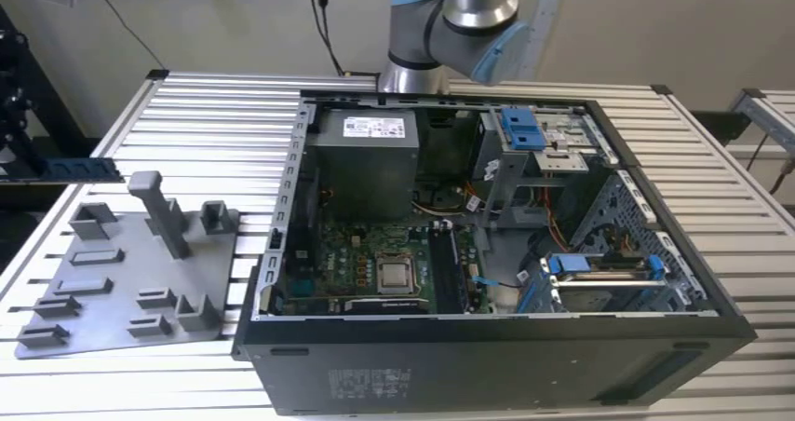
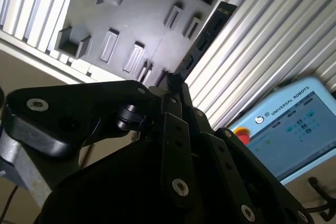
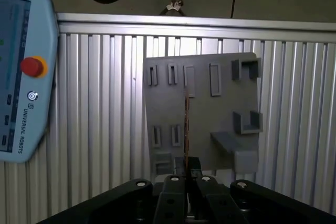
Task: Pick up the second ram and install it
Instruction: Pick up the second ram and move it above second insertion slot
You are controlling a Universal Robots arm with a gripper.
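logging item one: memory stick (image 3: 185, 124), pinched by one end between the jaws of my gripper (image 3: 186, 170), seen in both wrist views; long axis runs level and sideways out from the fingertips, thin edge toward the first wrist view, free end leading; item two: grey fixture plate (image 1: 125, 272), below the stick and, i judge, not touching it; item three: open computer case (image 1: 497, 365), well apart, toward the exterior view's right of the plate.
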